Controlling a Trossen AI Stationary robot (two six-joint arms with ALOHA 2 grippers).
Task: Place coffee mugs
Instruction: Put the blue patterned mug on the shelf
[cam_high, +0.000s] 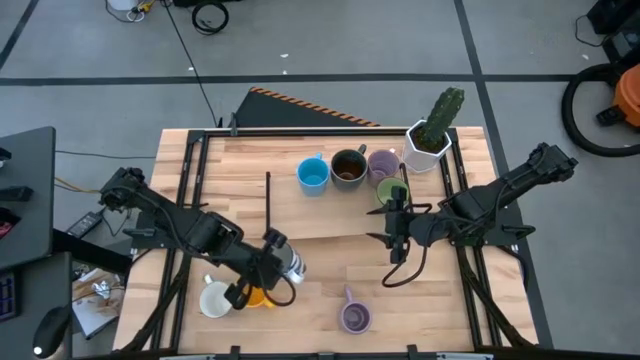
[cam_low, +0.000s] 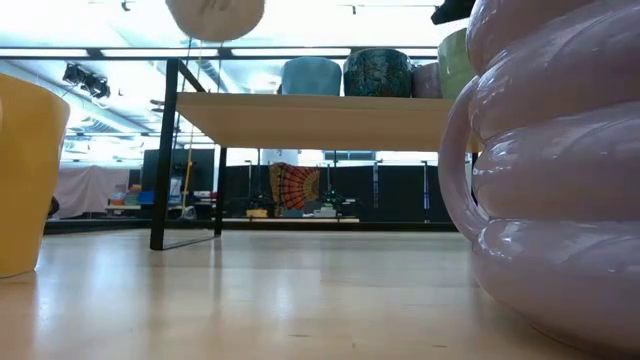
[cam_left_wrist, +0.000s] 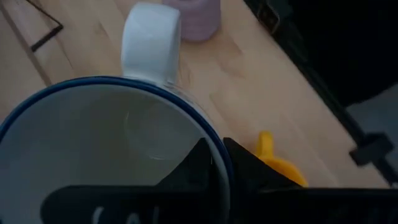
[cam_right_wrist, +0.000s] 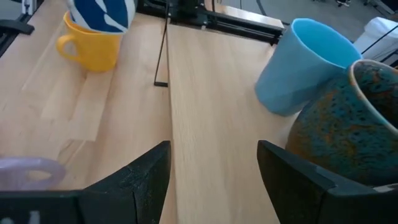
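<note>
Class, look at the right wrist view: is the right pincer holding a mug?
No. The right pincer stands open over bare wood, with the blue mug and brown mug beyond it.

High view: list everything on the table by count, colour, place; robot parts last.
blue mug: one, blue, back row
dark brown mug: one, brown, beside it
purple mugs: two, purple, back row and front
green mug: one, green, just before the row
orange mug: one, orange, front left
white mug: one, white, beside orange
blue-rimmed mug: one, white, held
cactus pot: one, white, back right
black bar: one, black, centre
left gripper: jaws shut on blue-rimmed mug
right gripper: jaws open, empty
</note>
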